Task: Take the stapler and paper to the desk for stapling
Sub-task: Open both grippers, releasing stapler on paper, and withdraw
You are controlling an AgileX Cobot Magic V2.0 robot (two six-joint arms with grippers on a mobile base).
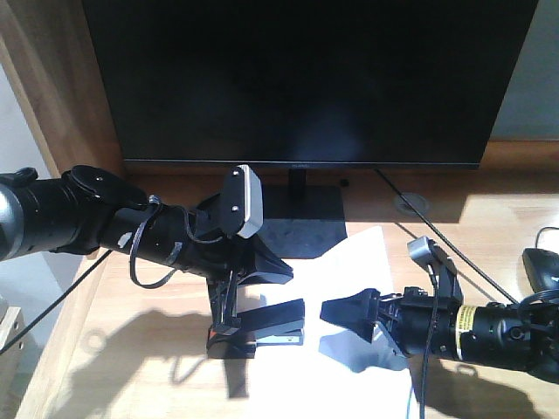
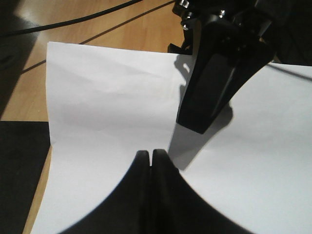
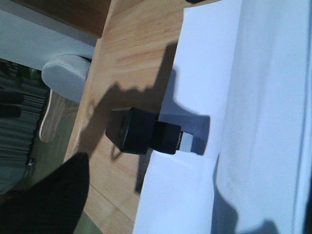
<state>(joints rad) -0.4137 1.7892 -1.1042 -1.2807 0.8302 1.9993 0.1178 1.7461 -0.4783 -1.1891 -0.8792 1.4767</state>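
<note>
Two grippers over desk (image 1: 489, 218) | left gripper (image 2: 150, 157) fingers pressed together, holding the paper | right gripper (image 1: 336, 312) jaws apart | stapler (image 1: 262, 336) on paper's (image 1: 362, 253) near-left edge, partly hidden by left arm | monitor (image 1: 306, 78) top cut off

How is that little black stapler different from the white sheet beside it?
The stapler is black and blocky, while the paper is white and partly curved up. The stapler is far smaller than the paper. The stapler has a metal end, whereas the paper is plain and blank. Both rest on the desk, with the stapler overlapping the paper's edge.
</note>
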